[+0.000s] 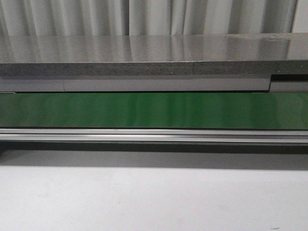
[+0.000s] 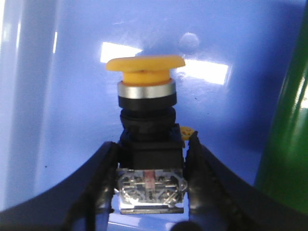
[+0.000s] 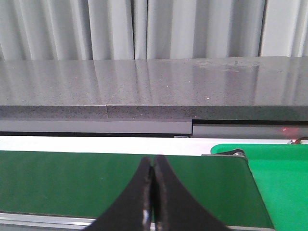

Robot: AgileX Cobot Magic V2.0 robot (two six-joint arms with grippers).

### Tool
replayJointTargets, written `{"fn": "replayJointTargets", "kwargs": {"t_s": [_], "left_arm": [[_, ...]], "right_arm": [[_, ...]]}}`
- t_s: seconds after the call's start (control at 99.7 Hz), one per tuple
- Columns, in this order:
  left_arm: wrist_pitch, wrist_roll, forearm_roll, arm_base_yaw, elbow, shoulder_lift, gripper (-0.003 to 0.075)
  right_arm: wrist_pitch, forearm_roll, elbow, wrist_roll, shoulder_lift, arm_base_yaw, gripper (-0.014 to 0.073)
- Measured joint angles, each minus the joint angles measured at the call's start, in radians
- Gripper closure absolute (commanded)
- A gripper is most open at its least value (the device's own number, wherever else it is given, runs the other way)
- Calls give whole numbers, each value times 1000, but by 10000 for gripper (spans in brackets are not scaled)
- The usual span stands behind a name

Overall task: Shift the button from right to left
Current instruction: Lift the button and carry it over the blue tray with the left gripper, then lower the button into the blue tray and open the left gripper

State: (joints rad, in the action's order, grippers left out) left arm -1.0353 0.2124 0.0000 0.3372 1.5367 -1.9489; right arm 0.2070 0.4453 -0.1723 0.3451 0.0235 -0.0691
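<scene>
While the left wrist view fills with blue: the left pincer is pinching the button by its black body, one finger on each side.

Button pose: it lies lengthwise away from the camera, contact block nearest, metal collar next, yellow-orange cap farthest.

Blue surface: glossy and close behind the cap; it looks like the wall or floor of a blue bin, though I cannot tell whether the button touches it.

Green edge: a strip of green shows just beside the blue, probably the belt.

Right pincer: pressed together and holding nothing, hanging over the near part of the green belt.

Front view, near: bare pale worktop, then the belt's metal rail.

Front view, farther: the belt runs across with nothing on it, a grey stone-like ledge behind, curtains beyond that. Neither arm shows here.

Step in hand, as I judge it: setting the button down on the left side.

Doing it well: bring the button low until its body rests on the blue surface, then part the fingers slowly, so the round cap does not roll it over.

Risk: the glossy surface may let it slide if dropped from height.
</scene>
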Motion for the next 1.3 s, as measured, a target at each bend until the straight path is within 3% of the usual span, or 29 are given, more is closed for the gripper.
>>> {"fn": "replayJointTargets", "kwargs": {"t_s": [0.482, 0.552, 0.723, 0.913, 1.114, 1.234, 1.305], "left_arm": [[33, 21, 28, -11, -3, -103, 503], [35, 21, 32, -11, -3, -103, 447], [35, 22, 35, -11, -3, -103, 188], [35, 22, 40, -11, -3, -103, 166], [35, 22, 40, -11, -3, -96, 232], [42, 22, 40, -11, -3, -53, 383], [49, 20, 38, -11, -3, -9, 520]], "right_arm": [[0, 0, 0, 0, 0, 0, 659], [0, 0, 0, 0, 0, 0, 659], [0, 0, 0, 0, 0, 0, 659], [0, 0, 0, 0, 0, 0, 659], [0, 0, 0, 0, 0, 0, 659], [0, 0, 0, 0, 0, 0, 659], [0, 0, 0, 0, 0, 0, 659]]}}
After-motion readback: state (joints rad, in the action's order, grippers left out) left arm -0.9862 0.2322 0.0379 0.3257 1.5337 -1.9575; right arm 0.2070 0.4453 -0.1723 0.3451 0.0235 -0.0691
